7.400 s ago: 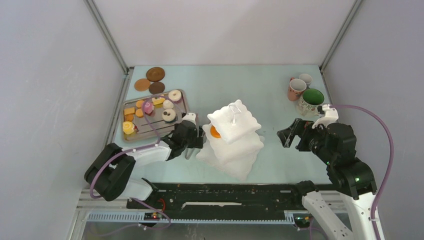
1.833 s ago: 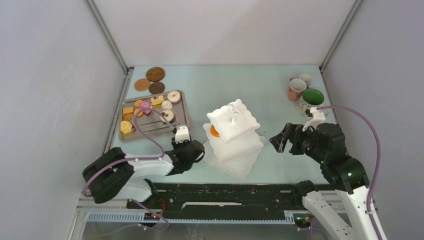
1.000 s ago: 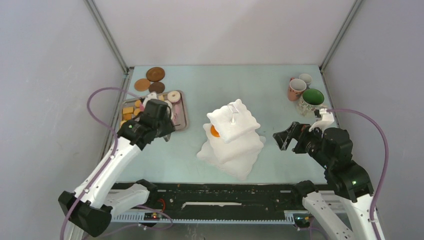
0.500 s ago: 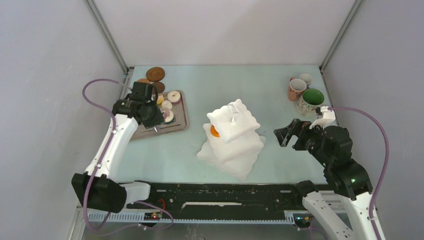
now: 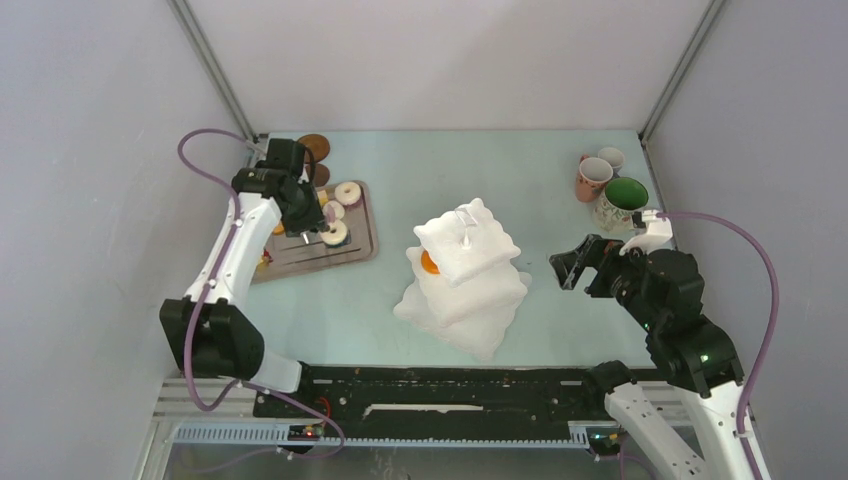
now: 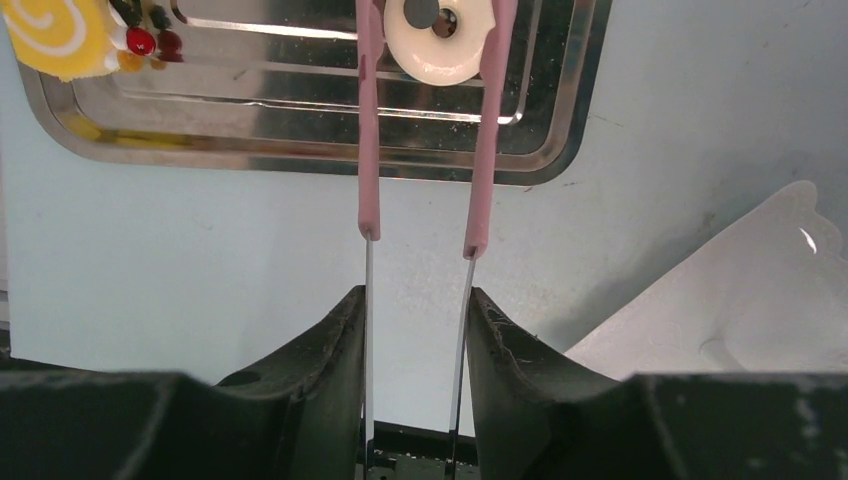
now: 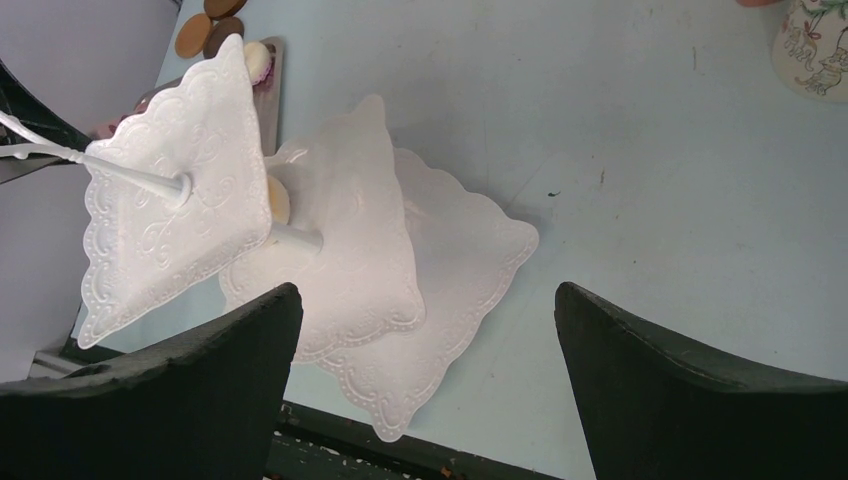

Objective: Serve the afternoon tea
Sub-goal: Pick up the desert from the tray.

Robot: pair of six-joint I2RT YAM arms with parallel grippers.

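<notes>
My left gripper is shut on the pink tongs, and it hovers over the tray at the left. The tong arms stand on either side of a white donut with a dark underside. Whether they pinch it I cannot tell. The white three-tier stand sits mid-table with an orange biscuit on a lower tier. My right gripper is open and empty to the right of the stand. The pink mug, the small pale mug and the green-inside mug stand at the back right.
The grey metal tray also holds a yellow swirl cake and more donuts. Brown coasters lie behind the tray. Grey walls close in on both sides. The black rail runs along the near edge.
The left arm has swung from beside the stand back over the tray, carrying the tongs to the white donut. The right arm has barely moved.
</notes>
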